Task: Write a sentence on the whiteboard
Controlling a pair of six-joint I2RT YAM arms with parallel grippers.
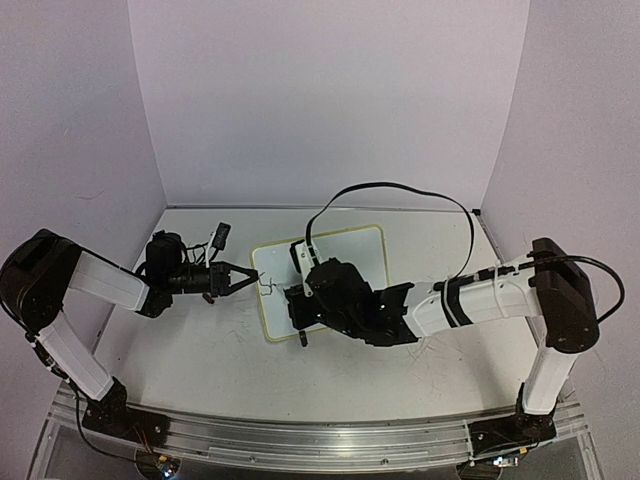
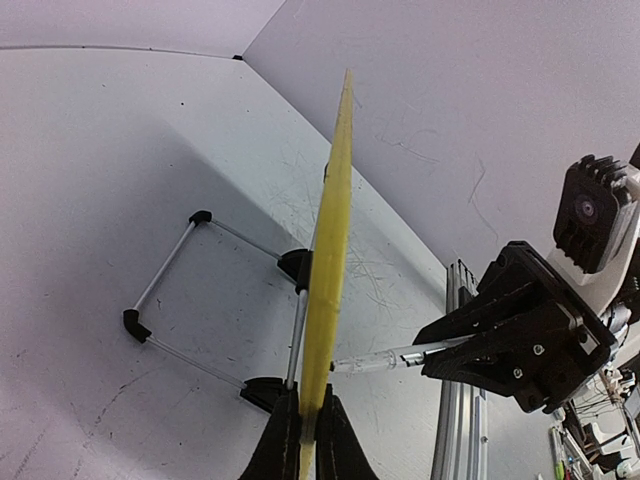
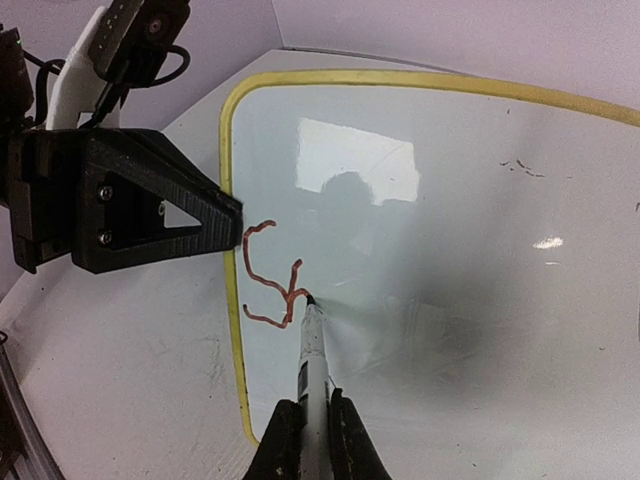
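step: sentence (image 3: 292,290) barely started | right end effector (image 3: 308,425) gripping marker (image 3: 313,350), tip on whiteboard (image 3: 450,180) | left end effector (image 2: 300,425) pinching its rim | next: stroke away from it

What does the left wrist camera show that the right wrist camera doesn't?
Left wrist only: the wire stand behind the whiteboard, seen edge-on. Right wrist only: the board's face, with reddish strokes at the tip of the marker. Both: the board, the marker, the left claw shut on the board's rim, and the right claw shut on the marker.
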